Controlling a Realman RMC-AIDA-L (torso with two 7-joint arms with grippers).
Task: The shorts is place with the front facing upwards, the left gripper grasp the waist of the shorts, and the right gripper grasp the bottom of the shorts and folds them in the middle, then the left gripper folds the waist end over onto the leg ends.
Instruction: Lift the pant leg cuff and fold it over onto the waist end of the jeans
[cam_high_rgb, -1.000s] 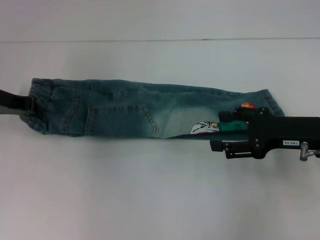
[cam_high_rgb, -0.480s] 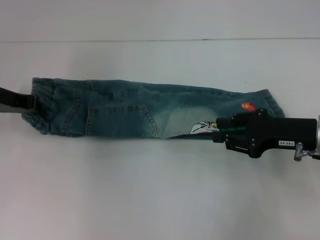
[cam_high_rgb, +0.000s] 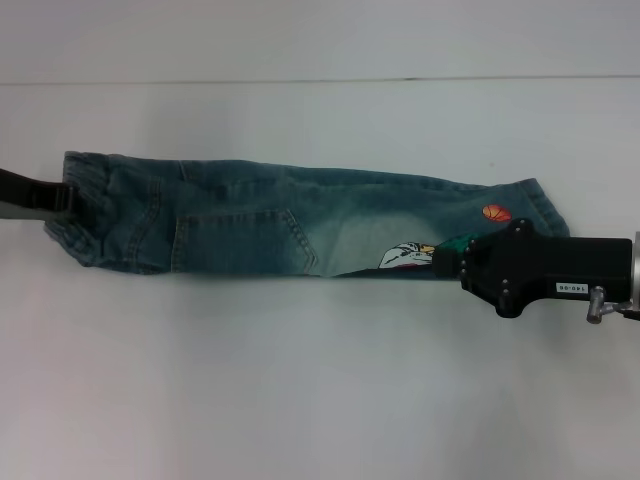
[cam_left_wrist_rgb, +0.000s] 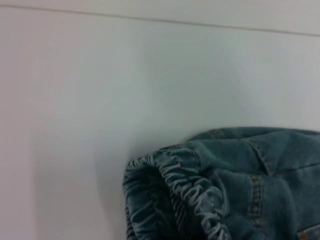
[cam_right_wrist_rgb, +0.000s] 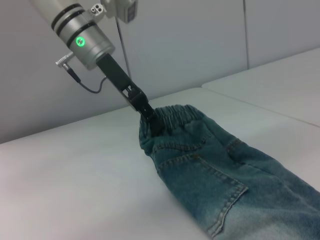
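Denim shorts (cam_high_rgb: 300, 225) | left gripper (cam_right_wrist_rgb: 150, 117) jaws clamp waist (cam_right_wrist_rgb: 172, 116) | right gripper (cam_high_rgb: 450, 262) — jaws unclear

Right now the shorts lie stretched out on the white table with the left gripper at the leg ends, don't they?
Not quite: the left gripper is at the waist, as the right wrist view shows. The shorts do lie stretched out on the white table.

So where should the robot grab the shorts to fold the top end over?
Best at the waist, the puckered elastic end, coming in from the robot's left. That band bunches into a thick ridge lying at the shorts' far left edge, easy to pinch. The left pincer already sits there; the right pincer is near the leg ends.
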